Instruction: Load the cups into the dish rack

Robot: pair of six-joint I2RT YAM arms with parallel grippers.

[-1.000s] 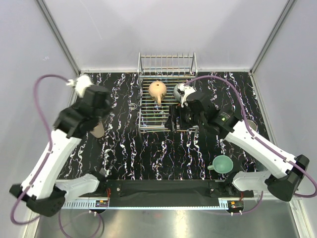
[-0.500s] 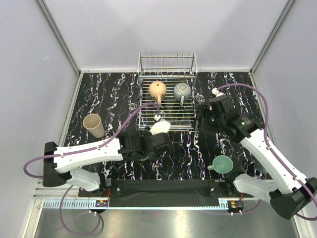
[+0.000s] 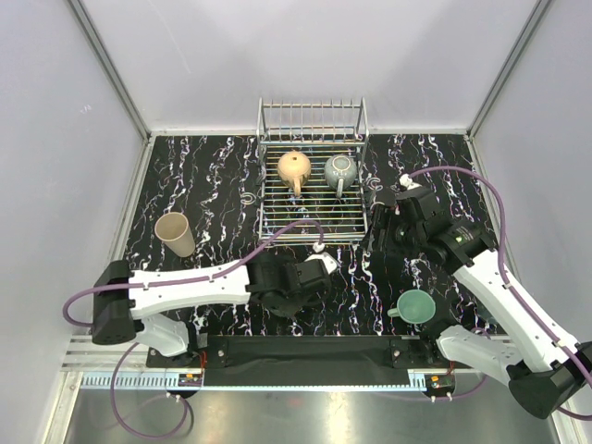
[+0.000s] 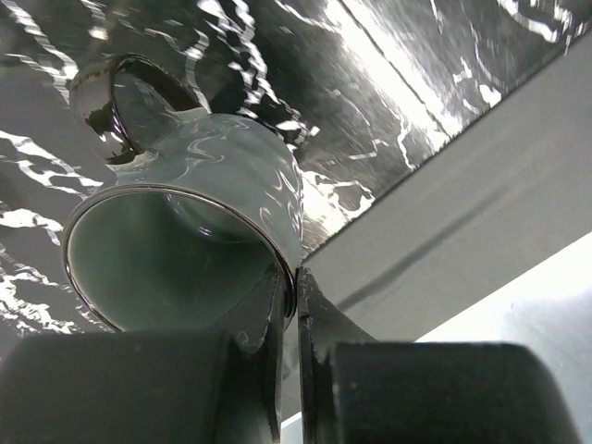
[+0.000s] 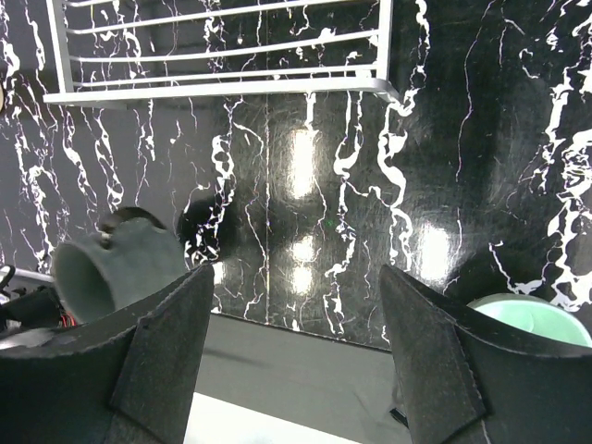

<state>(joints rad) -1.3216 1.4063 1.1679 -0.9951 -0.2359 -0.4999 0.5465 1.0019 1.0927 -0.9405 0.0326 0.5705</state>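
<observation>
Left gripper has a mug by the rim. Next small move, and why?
Probably lower the mug to the table in front of the dish rack and let go: the left gripper is shut on its rim, and the table there is bare.

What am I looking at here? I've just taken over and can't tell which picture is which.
Two robot arms are bolted at the near edge of the table. One picture looks down from above; the other two come from cameras on each wrist. The left gripper pinches the rim of a grey-green mug. The right gripper is open, empty. The dish rack holds a tan cup and a grey cup. A beige cup and a teal cup sit on the table.
</observation>
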